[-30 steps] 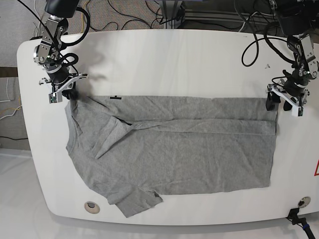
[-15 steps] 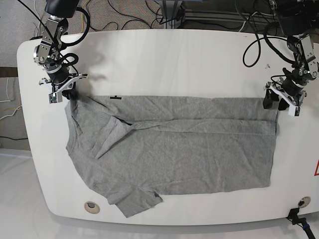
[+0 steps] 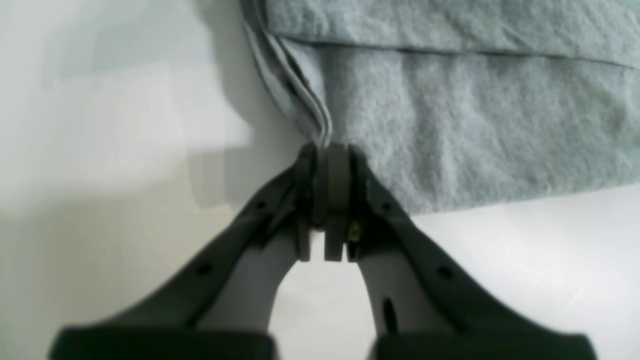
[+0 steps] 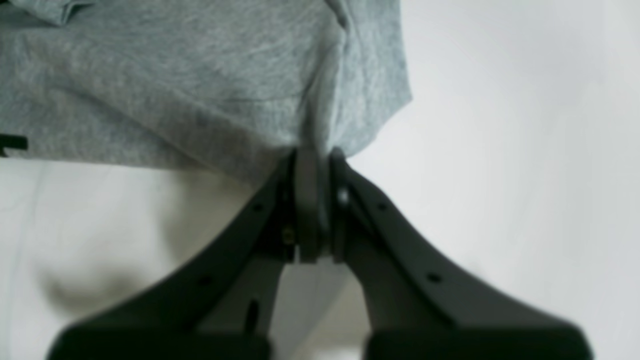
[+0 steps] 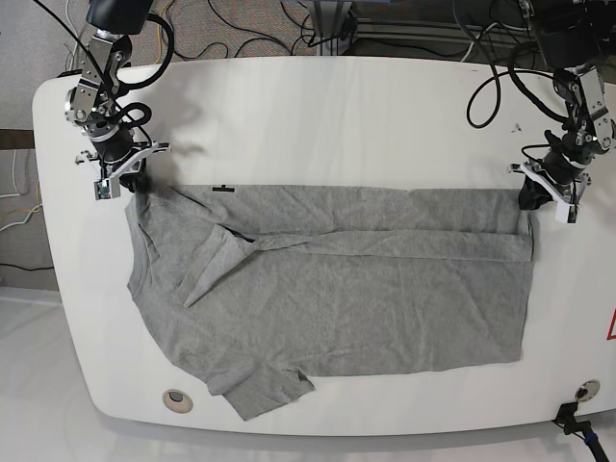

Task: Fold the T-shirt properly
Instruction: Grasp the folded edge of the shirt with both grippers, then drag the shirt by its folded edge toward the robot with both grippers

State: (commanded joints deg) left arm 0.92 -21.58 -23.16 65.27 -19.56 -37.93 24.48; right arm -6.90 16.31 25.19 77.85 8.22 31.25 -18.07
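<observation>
A grey T-shirt lies flat on the white table, its far long edge folded over toward the middle and one sleeve sticking out at the near left. My left gripper is shut on the shirt's far right corner; in the left wrist view the layered hem runs into the closed left gripper. My right gripper is shut on the far left corner near the collar; the right wrist view shows grey cloth pinched in the right gripper.
Black cables lie beyond the table's far edge. A round insert sits near the front left edge and another near the front right. A red warning mark shows at the right edge.
My left gripper, open beside the far right corner a second ago, has moved slightly in and shut on that corner. The right arm has not moved.
</observation>
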